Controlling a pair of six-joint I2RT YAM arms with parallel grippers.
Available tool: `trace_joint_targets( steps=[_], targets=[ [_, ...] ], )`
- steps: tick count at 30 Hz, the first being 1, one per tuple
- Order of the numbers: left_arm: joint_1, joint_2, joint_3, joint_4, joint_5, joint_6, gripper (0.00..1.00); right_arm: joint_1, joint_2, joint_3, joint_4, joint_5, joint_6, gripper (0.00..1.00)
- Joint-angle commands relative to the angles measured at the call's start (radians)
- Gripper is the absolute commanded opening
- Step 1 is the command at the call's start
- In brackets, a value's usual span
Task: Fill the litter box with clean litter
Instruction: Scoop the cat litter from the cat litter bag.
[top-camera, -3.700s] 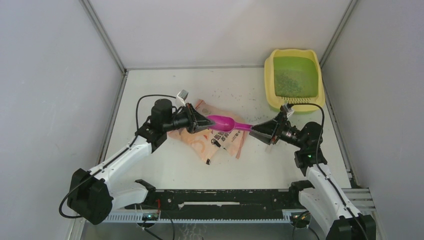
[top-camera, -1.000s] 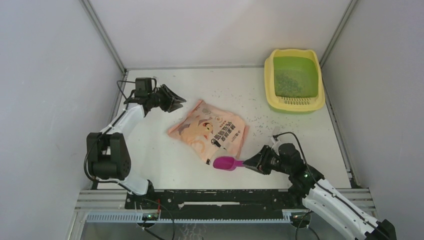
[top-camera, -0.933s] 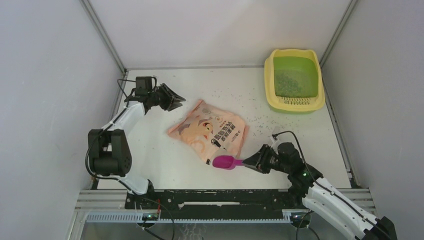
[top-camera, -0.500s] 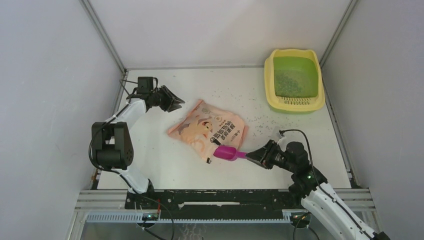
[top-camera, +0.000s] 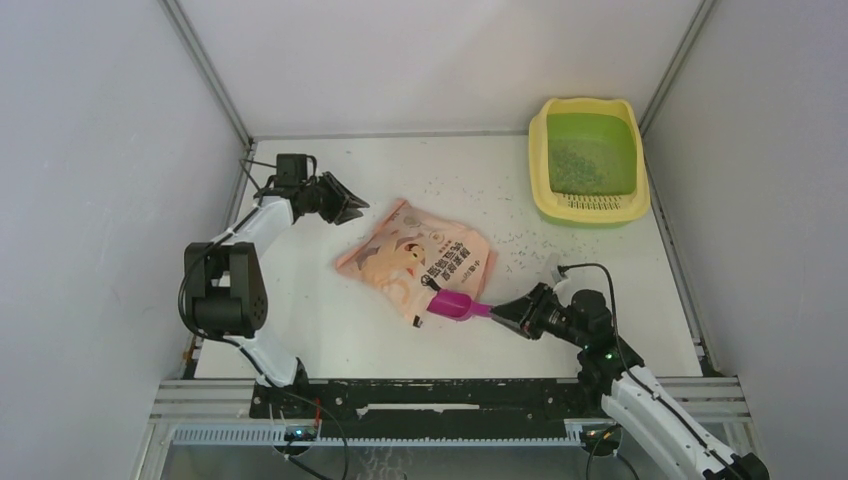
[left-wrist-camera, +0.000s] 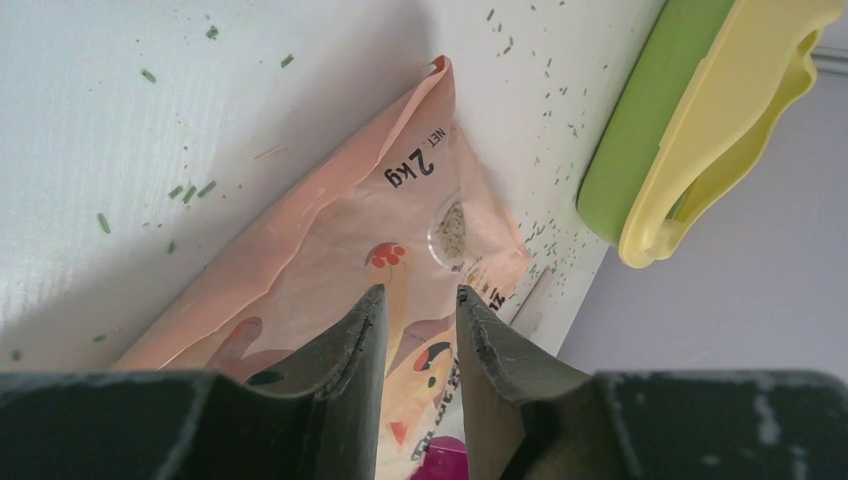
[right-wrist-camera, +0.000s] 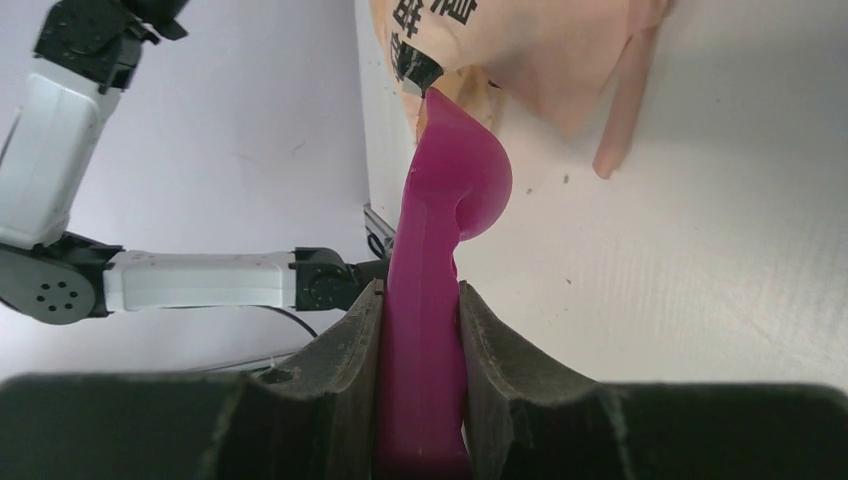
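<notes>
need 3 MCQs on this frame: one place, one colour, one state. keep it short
1. Where does the litter box stand?
A) far right corner of the table
B) near left corner
C) centre

2. What colour is the scoop?
A) blue
B) magenta
C) white

3. The right pincer is:
A) open and empty
B) shut on the litter box
C) shut on the scoop's handle

Answers:
1 A: the top view shows it in the far right corner.
2 B: it is magenta in every view.
3 C: the right wrist view shows the handle clamped between its fingers.
</notes>
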Motion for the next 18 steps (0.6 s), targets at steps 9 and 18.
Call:
trace_joint_targets(
  steps=[9, 18],
  targets=[
    [0.012, 0.039, 0.030, 0.004, -0.024, 0.057, 0.35, -0.002, 0.075, 0.110, 0.354, 0.106, 0.039, 0.00],
    [0.023, 0.054, 0.024, -0.039, -0.038, 0.101, 0.34, 0.061, 0.286, 0.270, 0.455, 0.129, -0.010, 0.00]
  ],
)
